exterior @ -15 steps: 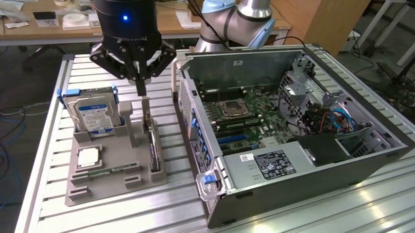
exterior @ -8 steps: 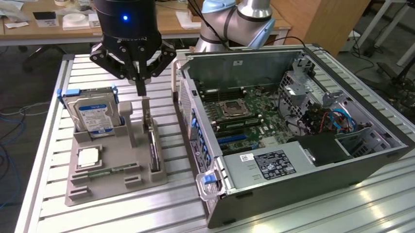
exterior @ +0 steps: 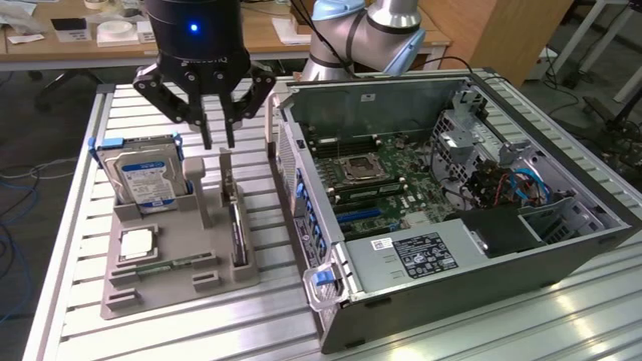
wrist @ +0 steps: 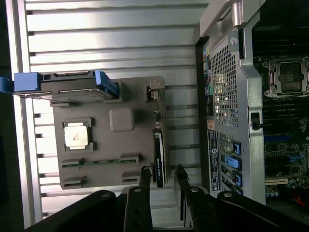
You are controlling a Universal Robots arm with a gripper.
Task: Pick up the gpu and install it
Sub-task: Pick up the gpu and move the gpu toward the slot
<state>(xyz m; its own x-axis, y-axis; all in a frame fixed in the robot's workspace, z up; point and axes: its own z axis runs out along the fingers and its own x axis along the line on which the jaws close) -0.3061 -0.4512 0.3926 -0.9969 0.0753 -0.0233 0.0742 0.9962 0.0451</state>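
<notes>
The gpu [exterior: 237, 235] stands on its edge in a slot along the grey holder tray [exterior: 180, 282], on the side nearest the computer case. In the wrist view the gpu [wrist: 159, 152] appears as a thin dark card seen edge-on, with its silver bracket at one end. My gripper [exterior: 219, 141] hangs above the tray's near end, over the line of the card and not touching it. It is open, with a narrow gap between the fingers [wrist: 145, 178] and nothing in them. Seen from the wrist, the gripper [wrist: 162, 175] straddles one end of the card.
A silver hard drive [exterior: 147, 177] with blue rails stands in the tray, with a processor chip [exterior: 137, 242] and a memory stick [exterior: 165, 263] lying near it. The open computer case [exterior: 431, 188] lies close to the tray's right in the exterior view, its motherboard [exterior: 381, 180] exposed.
</notes>
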